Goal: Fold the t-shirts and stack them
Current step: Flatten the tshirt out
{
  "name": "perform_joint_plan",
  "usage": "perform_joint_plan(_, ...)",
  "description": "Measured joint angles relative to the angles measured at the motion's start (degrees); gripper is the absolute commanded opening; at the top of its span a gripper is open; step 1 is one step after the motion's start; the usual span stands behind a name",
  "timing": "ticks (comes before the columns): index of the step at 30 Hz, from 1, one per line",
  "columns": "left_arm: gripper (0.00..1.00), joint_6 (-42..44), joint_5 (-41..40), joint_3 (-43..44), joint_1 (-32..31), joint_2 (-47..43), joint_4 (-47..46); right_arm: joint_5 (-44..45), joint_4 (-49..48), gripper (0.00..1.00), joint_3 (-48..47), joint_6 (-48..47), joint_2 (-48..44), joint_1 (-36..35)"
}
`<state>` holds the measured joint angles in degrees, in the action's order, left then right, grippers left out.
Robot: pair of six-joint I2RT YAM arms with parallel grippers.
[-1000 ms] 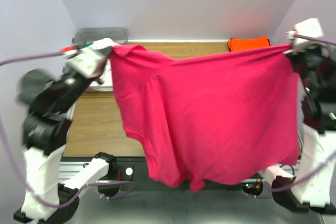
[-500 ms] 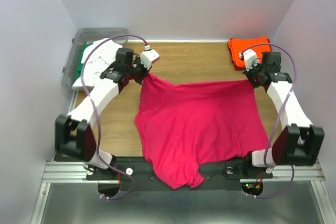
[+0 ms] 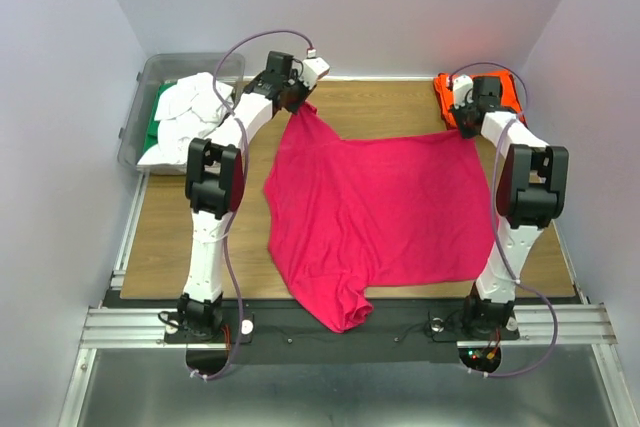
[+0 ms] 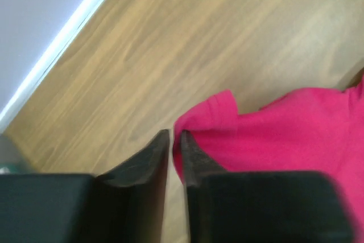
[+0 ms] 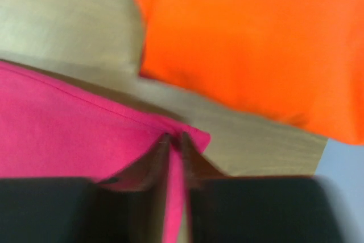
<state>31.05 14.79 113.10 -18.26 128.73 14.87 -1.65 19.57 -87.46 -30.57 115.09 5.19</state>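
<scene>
Bright, even light with soft shadows; both wrist views blurred, the overhead view sharp.

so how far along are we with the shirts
Done: one orange t-shirt lies folded at the far right corner. In hand: the pink t-shirt is spread over the table, unfolded, its far corners pinched by the left gripper and right gripper. Left: folding and stacking it, then the white t-shirts and green t-shirt in the bin.
</scene>
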Motion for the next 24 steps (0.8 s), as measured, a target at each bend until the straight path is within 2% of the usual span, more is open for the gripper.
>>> perform_joint_plan(2,0.41,0.13,-0.68,6.97,0.02,4.33,1.95,1.4,-0.09,0.54,-2.25,1.46,1.88,0.0)
perform_joint_plan(3,0.42,-0.17,-1.11,9.75,0.07,5.95,2.54,2.38,-0.07,0.59,-3.72,2.03,2.67,0.0)
perform_joint_plan(5,0.43,-0.68,-1.36,11.85,0.46,7.17,3.5,3.58,-0.07,0.65,-4.98,3.1,2.8,0.0)
perform_joint_plan(8,0.43,-1.73,-0.37,9.51,1.7,5.14,4.66,4.31,1.09,0.65,-5.27,3.85,0.37,0.13)
perform_joint_plan(13,0.42,-2.38,3.04,-13.16,4.35,-13.84,7.54,2.45,6.58,0.6,1.51,3.1,-12.79,0.46)
perform_joint_plan(18,0.42,-1.99,6.23,-28.06,3.96,-30.12,8.94,-0.37,13.11,0.54,10.25,0.79,-26.05,0.48)
perform_joint_plan(21,0.42,-1.22,7.08,-35.8,2.8,-35.43,9.62,-1.7,16.94,0.52,16.04,-0.24,-28.39,0.46)
perform_joint_plan(24,0.42,-0.31,7.08,-41.9,1.09,-35.76,10.84,-2.4,21.05,0.5,22.69,-1.4,-27.96,0.46)
